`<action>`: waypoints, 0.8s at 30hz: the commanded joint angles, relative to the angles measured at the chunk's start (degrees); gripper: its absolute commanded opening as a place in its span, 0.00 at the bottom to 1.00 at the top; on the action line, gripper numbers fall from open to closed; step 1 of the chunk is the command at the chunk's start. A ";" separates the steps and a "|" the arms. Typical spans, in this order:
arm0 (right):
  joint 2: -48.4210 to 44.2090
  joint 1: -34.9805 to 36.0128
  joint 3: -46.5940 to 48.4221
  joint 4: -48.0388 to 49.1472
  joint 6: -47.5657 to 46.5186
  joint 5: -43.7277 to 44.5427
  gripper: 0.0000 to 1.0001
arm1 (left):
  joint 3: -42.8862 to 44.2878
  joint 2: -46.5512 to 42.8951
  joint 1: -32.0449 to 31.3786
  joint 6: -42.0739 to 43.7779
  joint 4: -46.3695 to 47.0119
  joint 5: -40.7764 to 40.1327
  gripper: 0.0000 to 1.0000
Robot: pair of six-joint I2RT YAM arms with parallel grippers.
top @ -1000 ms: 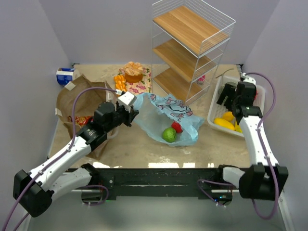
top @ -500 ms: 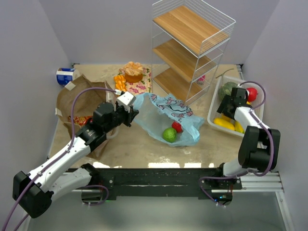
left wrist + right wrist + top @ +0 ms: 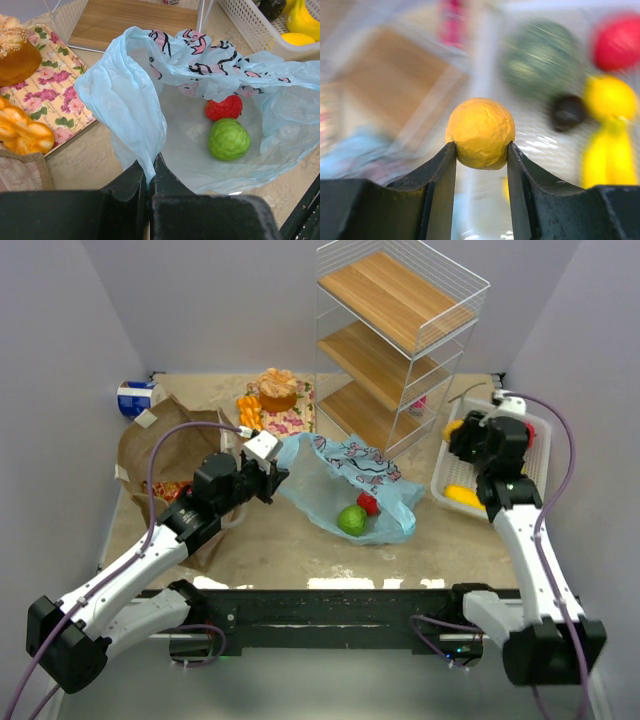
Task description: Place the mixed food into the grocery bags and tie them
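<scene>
My left gripper (image 3: 276, 472) (image 3: 148, 172) is shut on the rim of the light-blue plastic bag (image 3: 352, 485) (image 3: 130, 95) and holds it open. A green fruit (image 3: 351, 520) (image 3: 229, 139) and a red fruit (image 3: 368, 504) (image 3: 223, 107) lie inside the bag. My right gripper (image 3: 458, 432) (image 3: 481, 150) is shut on a round yellow fruit (image 3: 455, 427) (image 3: 480, 132), held above the left edge of the white basket (image 3: 445, 468). The brown paper bag (image 3: 150, 445) stands open at the left with a red packet (image 3: 172, 489) inside it.
The basket holds yellow (image 3: 610, 100), red (image 3: 617, 42), green (image 3: 542, 60) and dark (image 3: 568, 112) produce. A wire shelf (image 3: 400, 335) stands at the back centre. The orange cake on its floral tray (image 3: 280, 392) and a blue-white can (image 3: 137, 398) sit at the back left.
My right gripper has lifted out of the basket with the yellow fruit and swung left. The left arm and the blue bag have not moved.
</scene>
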 commanded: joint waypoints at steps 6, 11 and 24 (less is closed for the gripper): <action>-13.11 39.48 0.53 3.50 -3.74 -13.99 0.29 | 0.21 0.36 0.33 0.34 2.05 0.70 0.00; -4.95 55.08 0.70 -2.56 -6.91 -3.02 0.29 | 0.21 1.24 0.42 0.34 1.97 0.53 0.00; 9.57 58.61 12.04 -12.41 -1.81 14.51 0.99 | 0.04 1.33 0.33 0.25 1.97 0.17 0.00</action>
